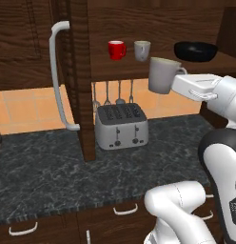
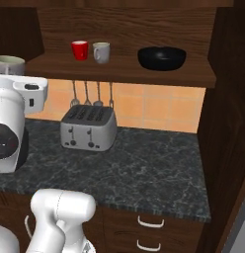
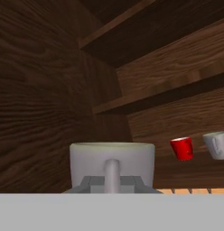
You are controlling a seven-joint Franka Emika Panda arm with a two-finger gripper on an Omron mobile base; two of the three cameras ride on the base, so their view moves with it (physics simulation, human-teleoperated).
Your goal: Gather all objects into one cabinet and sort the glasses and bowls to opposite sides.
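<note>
At two o'clock in the left base view, the gripper (image 1: 179,82) is holding an off-white mug (image 1: 162,75) upright in the air, just in front of the shelf (image 1: 139,67) of the open cabinet (image 1: 79,71) and slightly below its front edge. The jaws are standing nearly closed, pinching the mug's handle; in the hand view the handle (image 3: 112,173) is rising between the finger tips, with the mug body directly ahead. Keeping the mug level by its handle appears to leave the body free to be set down on the shelf.

On the shelf, the red mug (image 1: 116,49) and a second off-white mug (image 1: 142,50) are standing close together, at about eleven o'clock from the held mug. The black bowl (image 1: 195,51) is sitting well apart from them, at about one o'clock from it. That layout suggests mugs are being grouped on one side and the bowl on the other.

Judged from this, the carried mug is the last item outside the cabinet. A toaster (image 1: 122,126) is standing on the counter (image 1: 44,162) beneath the shelf.
</note>
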